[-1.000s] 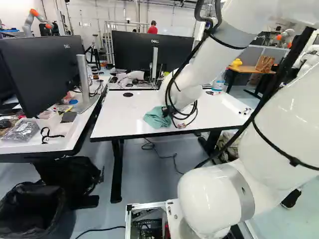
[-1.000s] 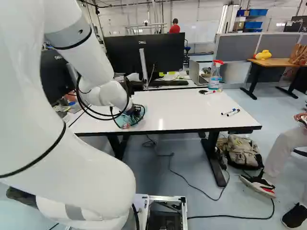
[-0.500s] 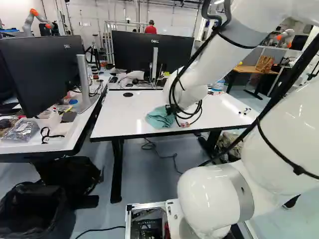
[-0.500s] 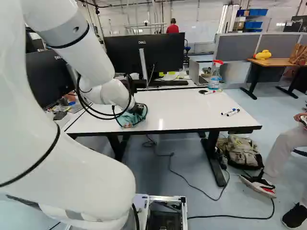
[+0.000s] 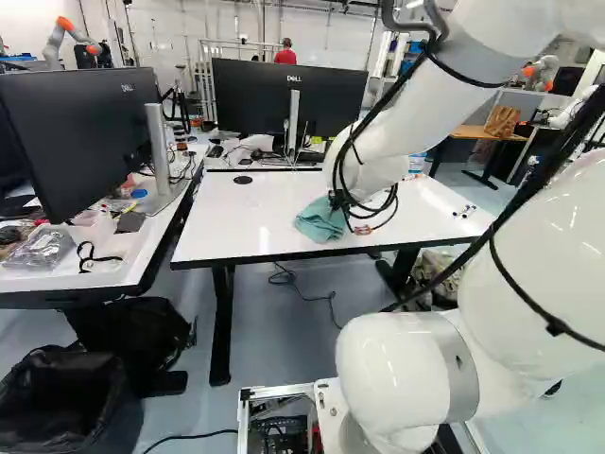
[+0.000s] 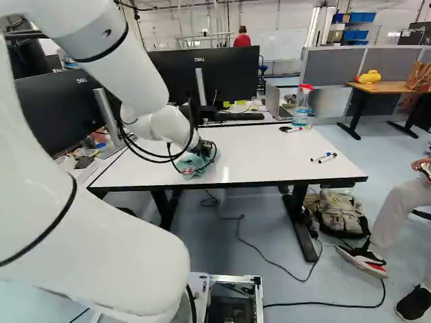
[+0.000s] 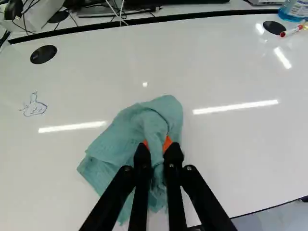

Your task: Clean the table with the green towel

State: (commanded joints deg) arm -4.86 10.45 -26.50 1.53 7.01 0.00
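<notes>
Rises from the base joint (image 5: 383,378), arches forward, then slopes down to the gripper (image 6: 204,148), pointing both black fingers (image 7: 143,161) downward, pinched nearly together.

Gripper (image 6: 204,148) pads (image 7: 167,143) partly hidden by towel (image 7: 115,139).

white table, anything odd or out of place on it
Yes: a small dark doodle on the white table, near a round black disc. It looks odd as a stray mark on a bare surface, away from the green towel in the claw. I see no spill.
</notes>
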